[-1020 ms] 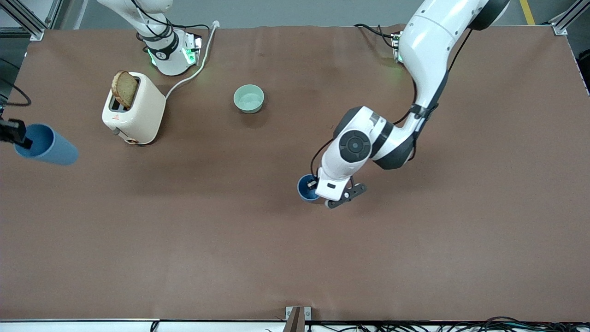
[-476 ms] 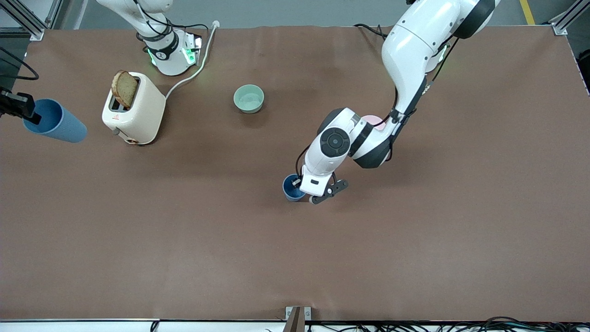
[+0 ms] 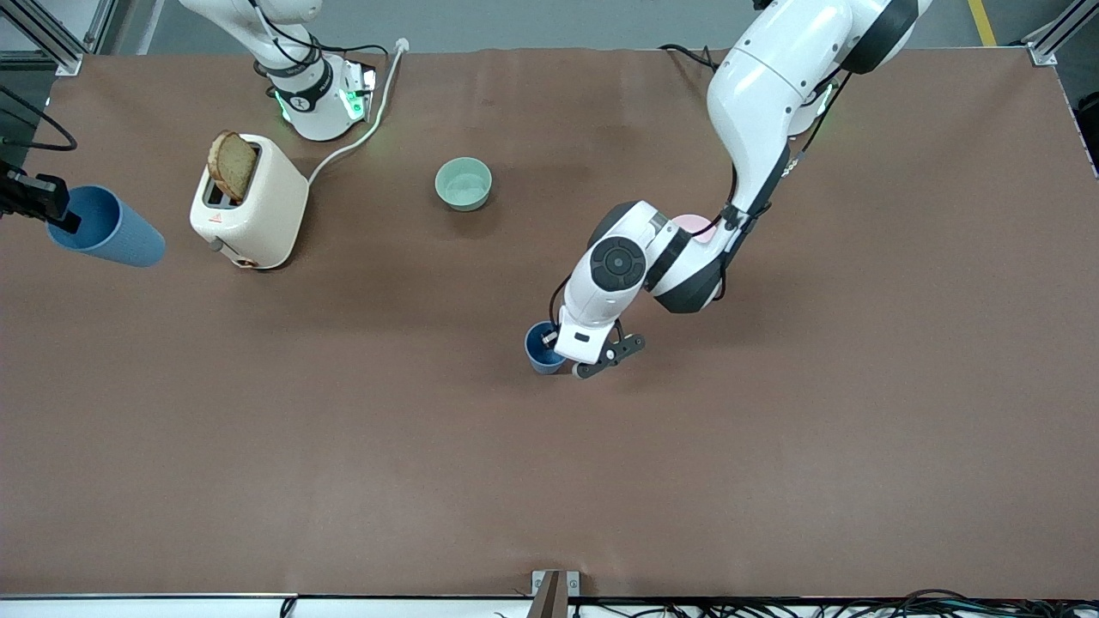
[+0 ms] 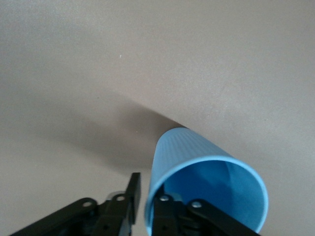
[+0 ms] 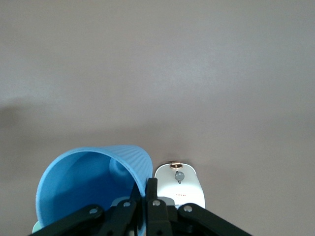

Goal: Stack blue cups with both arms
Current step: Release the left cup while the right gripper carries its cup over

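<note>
Under each wrist, half-hidden blue cup (image 4: 206,182) (image 5: 91,184): right hand clamped on, left hand opening.

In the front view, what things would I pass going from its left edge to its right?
Blue cup held by the right gripper → toaster with bread → mint-green bowl → blue cup being let go by the left gripper.

One blue cup (image 3: 543,347) stands upright mid-counter, rim between opening fingers; the other blue cup (image 3: 106,227) hangs tilted, rim pinched, over the counter's right-arm end.
</note>
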Controlling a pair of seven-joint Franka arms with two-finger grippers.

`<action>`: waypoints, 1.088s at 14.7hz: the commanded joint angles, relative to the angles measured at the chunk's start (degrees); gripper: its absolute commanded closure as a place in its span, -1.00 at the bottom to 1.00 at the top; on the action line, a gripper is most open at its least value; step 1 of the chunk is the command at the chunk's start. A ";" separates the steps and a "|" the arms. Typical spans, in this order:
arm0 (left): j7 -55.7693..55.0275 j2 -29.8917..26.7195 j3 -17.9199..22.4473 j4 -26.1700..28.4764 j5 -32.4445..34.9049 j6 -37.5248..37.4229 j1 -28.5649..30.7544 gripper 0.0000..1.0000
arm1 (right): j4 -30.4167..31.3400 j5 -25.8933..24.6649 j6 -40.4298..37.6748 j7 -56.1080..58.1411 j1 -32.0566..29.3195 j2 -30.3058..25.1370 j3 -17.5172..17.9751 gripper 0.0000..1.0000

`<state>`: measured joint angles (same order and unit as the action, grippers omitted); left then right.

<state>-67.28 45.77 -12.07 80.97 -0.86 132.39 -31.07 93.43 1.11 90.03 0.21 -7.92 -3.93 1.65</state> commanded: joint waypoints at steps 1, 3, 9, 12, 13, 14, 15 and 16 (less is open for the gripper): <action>-0.48 -2.60 1.51 -1.34 1.21 -0.90 -0.22 -1.00 | 0.26 0.21 0.14 -2.22 2.20 -0.99 0.11 0.99; -0.30 -6.55 2.48 -1.43 0.95 -4.05 1.79 -1.00 | 0.26 0.21 0.58 -6.07 5.71 -0.90 0.11 0.99; 11.88 -17.80 2.57 -3.71 1.29 -19.96 10.49 -1.00 | 0.26 4.17 10.14 -25.38 22.48 4.18 0.02 0.99; 20.85 -23.78 2.14 -3.45 1.30 -26.19 17.17 -1.00 | 0.08 4.25 19.44 -37.79 31.45 10.59 0.02 0.99; 24.97 -25.71 2.31 -3.36 1.30 -29.35 19.01 -1.00 | -0.01 4.34 23.39 -41.56 33.57 13.14 0.02 0.99; 27.97 -27.30 2.40 -3.36 1.38 -31.73 20.60 -1.00 | -0.01 4.78 26.30 -44.65 35.24 15.34 0.02 0.99; 31.30 -28.97 2.49 -3.36 1.38 -33.84 22.44 -1.00 | -0.09 5.04 28.77 -46.68 36.74 17.36 0.02 0.99; 35.77 -30.55 2.40 -3.28 1.38 -35.78 24.72 -1.00 | -0.70 5.13 30.53 -48.53 37.54 19.38 0.02 0.99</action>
<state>-37.52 19.16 -9.26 76.09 -0.58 99.90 -9.29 94.35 5.39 118.05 -44.65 28.05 12.01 2.43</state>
